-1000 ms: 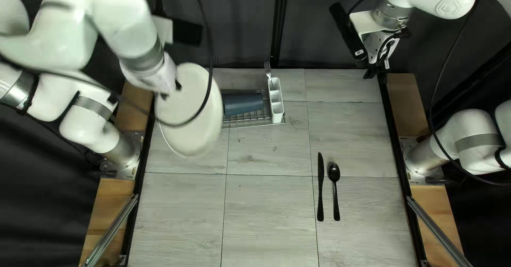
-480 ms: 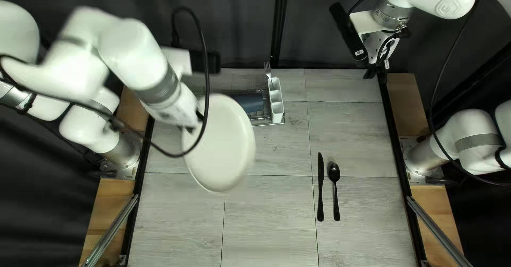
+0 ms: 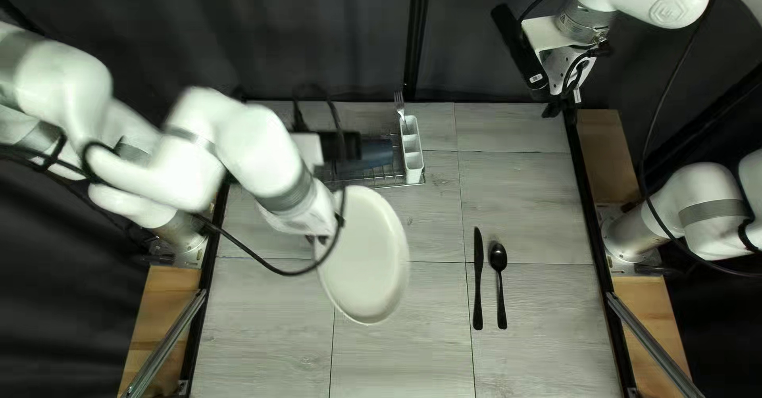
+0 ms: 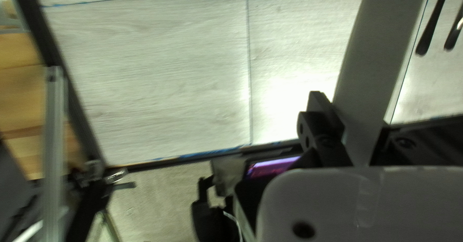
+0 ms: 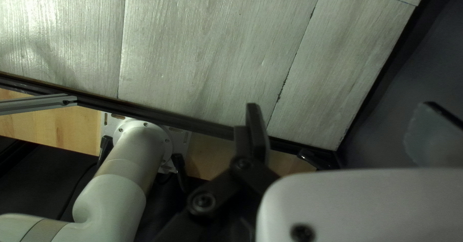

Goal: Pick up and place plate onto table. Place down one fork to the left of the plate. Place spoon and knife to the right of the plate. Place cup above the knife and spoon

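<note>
Plate in left tool, set-down pending

Landmark for all positions: the plate (image 3: pixel 367 255). Step in hand, as judged: carrying the plate to its setting. It hangs tilted over the worktop (image 3: pixel 540 207), apparently clear of it. Left tool (image 4: pixel 352 114) is clenched on the plate rim, a finger against each face.

Near, right of plate: knife (image 3: pixel 478 279), then spoon (image 3: pixel 498 257) beyond it, roughly parallel. That part of the layout looks done.

Farther, past the plate's far side: cup (image 3: pixel 378 153) lying on its side in the wire rack (image 3: pixel 389 180), partly hidden by the arm. At the rack's right end, fork (image 3: pixel 400 111) upright in the white holder (image 3: pixel 413 162).

Farthest, beyond the plate and well to its right: right tool (image 3: pixel 558 112), released, fingers spread, nothing held.

Next move calls for: level the plate, lower it gently left of the knife, keep room on its left for the fork, then let go. Risk: low rim touches first and skids, or the plate nudges the knife. Fork and cup remain to be placed
</note>
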